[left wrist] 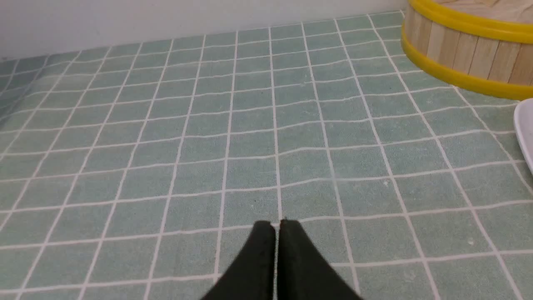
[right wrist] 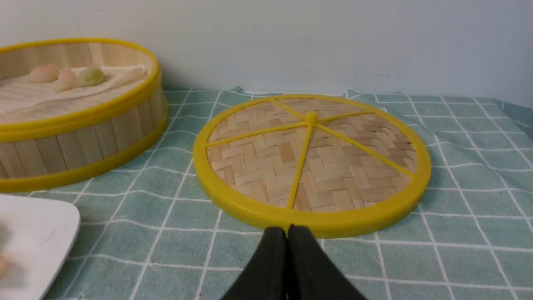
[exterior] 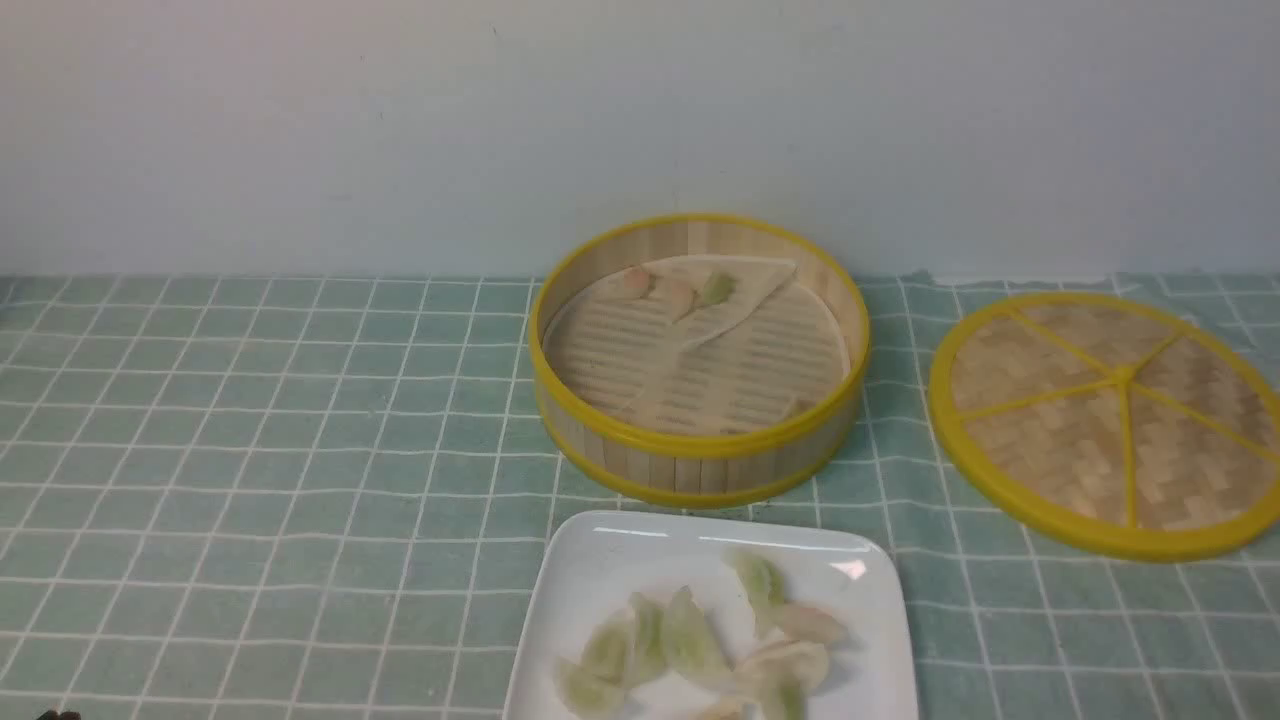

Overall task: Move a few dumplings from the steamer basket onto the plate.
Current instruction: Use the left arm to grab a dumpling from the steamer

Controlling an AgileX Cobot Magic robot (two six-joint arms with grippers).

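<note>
The steamer basket (exterior: 700, 445) stands mid-table with three dumplings at its far side on the liner: two pink (exterior: 637, 281) (exterior: 675, 296) and one green (exterior: 716, 289). The right wrist view shows them too, pink (right wrist: 43, 73) (right wrist: 66, 79) and green (right wrist: 91, 76). In front of the basket, the white plate (exterior: 620, 550) holds several green and pale pink dumplings (exterior: 690, 640). My left gripper (left wrist: 277, 223) is shut and empty over bare cloth, left of the basket (left wrist: 470, 54) and the plate's edge (left wrist: 525, 129). My right gripper (right wrist: 287, 228) is shut and empty, just short of the lid's rim.
A flat woven lid (exterior: 1110, 420) with yellow rim and spokes lies right of the basket, also in the right wrist view (right wrist: 312, 166). A green checked cloth (exterior: 250, 450) covers the table. A pale wall (exterior: 400, 120) rises behind the basket.
</note>
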